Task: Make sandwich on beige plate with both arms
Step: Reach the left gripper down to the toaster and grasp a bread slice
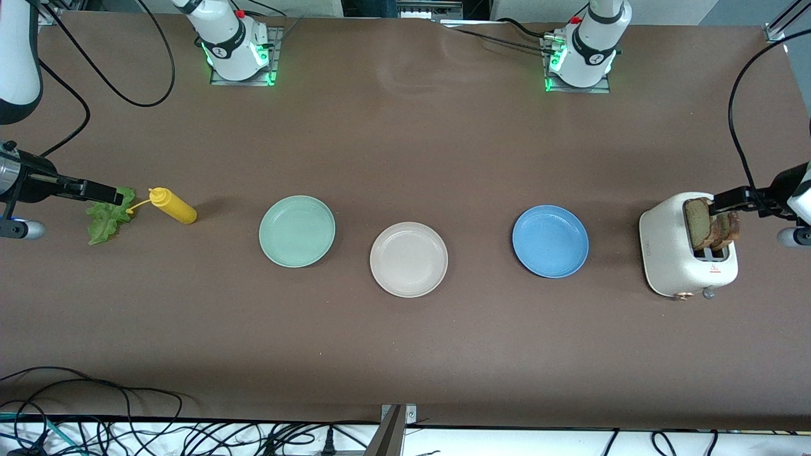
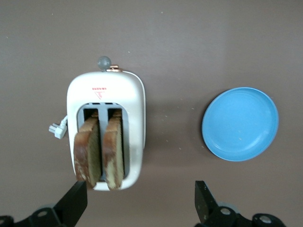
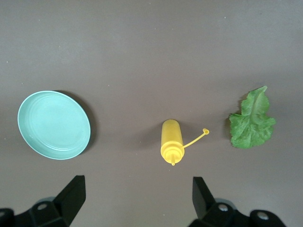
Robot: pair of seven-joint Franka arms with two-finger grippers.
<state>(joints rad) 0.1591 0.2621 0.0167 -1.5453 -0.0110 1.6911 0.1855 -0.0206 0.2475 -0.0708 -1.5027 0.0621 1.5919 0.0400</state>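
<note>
Beige plate (image 1: 408, 259) sits lowest in the front view, nearest that camera, bare, mid-table. Mint green plate (image 1: 296, 231) is at its 10 o'clock, toward the right arm's end; blue plate (image 1: 550, 241) is at its 2 o'clock, toward the left arm's end. All three are apart, none touching.

Toaster (image 1: 681, 253) stands at the left arm's end, roughly 3 o'clock from the blue plate. Two bread slices (image 1: 713, 227) stand upright in its slots, one per slot, tops sticking out. Left gripper (image 2: 141, 198) hovers over the toaster, fingers spread wide and holding nothing; in the left wrist view one fingertip shows right by the end of one slice, contact not clear.

Lettuce leaf (image 1: 111, 217) lies flat at the right arm's end. Yellow squeeze bottle (image 1: 172, 206) stands upright just beside it, between leaf and green plate, cap dangling on its tether. Right gripper (image 3: 138, 198) hangs over the lettuce and bottle area, fingers spread, nothing in them.
</note>
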